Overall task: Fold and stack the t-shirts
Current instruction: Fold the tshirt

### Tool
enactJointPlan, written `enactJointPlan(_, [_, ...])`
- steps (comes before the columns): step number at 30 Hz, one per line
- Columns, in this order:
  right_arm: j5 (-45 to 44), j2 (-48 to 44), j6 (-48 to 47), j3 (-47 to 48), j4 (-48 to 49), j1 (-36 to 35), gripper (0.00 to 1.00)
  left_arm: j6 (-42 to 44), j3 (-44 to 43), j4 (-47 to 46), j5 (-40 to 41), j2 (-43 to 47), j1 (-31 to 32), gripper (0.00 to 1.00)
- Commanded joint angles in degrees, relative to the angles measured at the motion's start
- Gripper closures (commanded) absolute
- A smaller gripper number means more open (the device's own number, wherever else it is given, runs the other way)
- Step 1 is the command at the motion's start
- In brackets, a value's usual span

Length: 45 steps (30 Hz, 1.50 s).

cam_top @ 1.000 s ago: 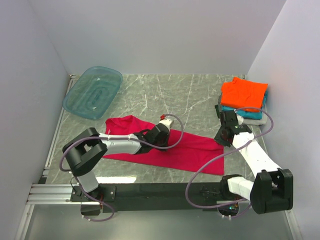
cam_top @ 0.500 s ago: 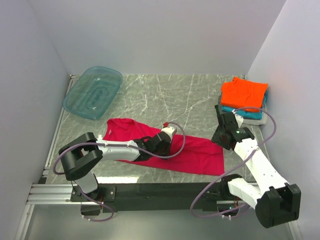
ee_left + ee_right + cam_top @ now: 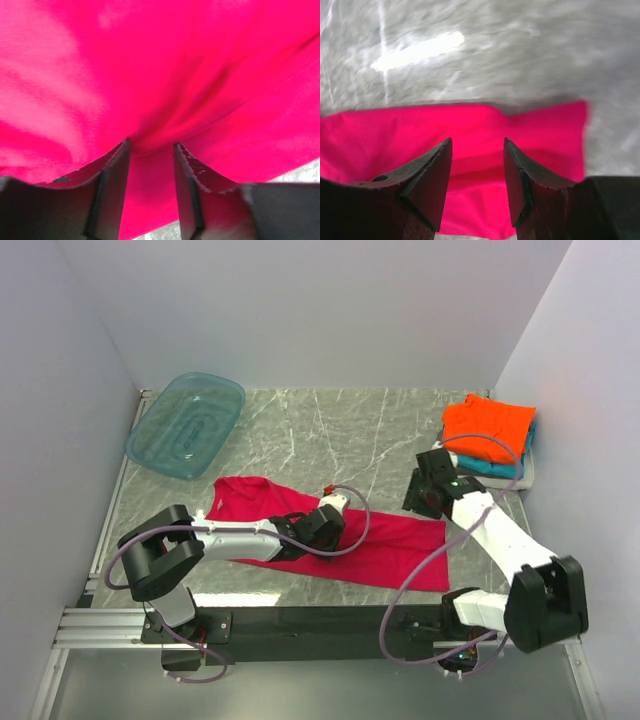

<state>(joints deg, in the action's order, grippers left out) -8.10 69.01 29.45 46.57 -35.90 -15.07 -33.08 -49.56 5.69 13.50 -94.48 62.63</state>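
A crimson-magenta t-shirt (image 3: 390,545) lies flat across the near middle of the table, and it fills the left wrist view (image 3: 150,75). My left gripper (image 3: 303,538) rests low on its middle. Its jaws (image 3: 150,145) stand apart, with loose cloth showing through the gap. My right gripper (image 3: 417,506) hovers open just above the shirt's far right corner (image 3: 470,130), holding nothing (image 3: 476,141). At the back right sits a folded stack with the orange t-shirt (image 3: 487,428) on top, the teal one (image 3: 500,468) under it and a grey-white one (image 3: 528,472) at the bottom.
A translucent teal tub (image 3: 186,423) stands at the back left. The marble tabletop (image 3: 340,430) is bounded by white walls on three sides. Both arms' purple cables loop over the shirt's near half.
Both grippers have opened and let go of the crimson shirt. The left one shifted nearer on the cloth. The right one swung left and back, away from the shirt's right edge.
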Motion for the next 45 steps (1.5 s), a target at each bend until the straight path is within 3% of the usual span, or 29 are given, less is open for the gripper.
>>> enactJointPlan(1, [3.09,3.93,-1.94,1.95,6.37,-2.77,0.48,-1.64,-2.91,3.27,4.17,2.44,0.12,0.53])
enactJointPlan(8, [2.3,7.1,0.43,0.46,3.13,-7.43,0.48,-1.64,-4.23,2.31,2.76,5.18,-2.51,0.48])
enactJointPlan(22, [10.99,-5.11,5.09,-5.26,-6.9,-12.17,0.48,-0.32,1.92,-0.24,-0.14,12.38,-11.65,0.48])
enactJointPlan(28, [9.42,-9.69,5.53,-3.33,-10.59,-12.53,0.48,-0.14,3.86,-0.6,-0.4,15.28,-14.2,0.48])
enactJointPlan(37, [2.39,-1.26,12.47,-6.13,1.52,-11.65,0.48,-1.28,2.98,-6.82,-3.73,13.1,-14.73,0.47])
enactJointPlan(41, [5.63,5.23,13.7,-7.89,7.41,-8.23,0.48,-2.69,3.15,-9.82,-6.54,9.67,-14.73,0.47])
enactJointPlan(45, [4.93,7.71,13.44,-9.12,7.34,-5.95,0.47,-3.83,5.35,-11.41,-5.77,7.21,-14.82,0.47])
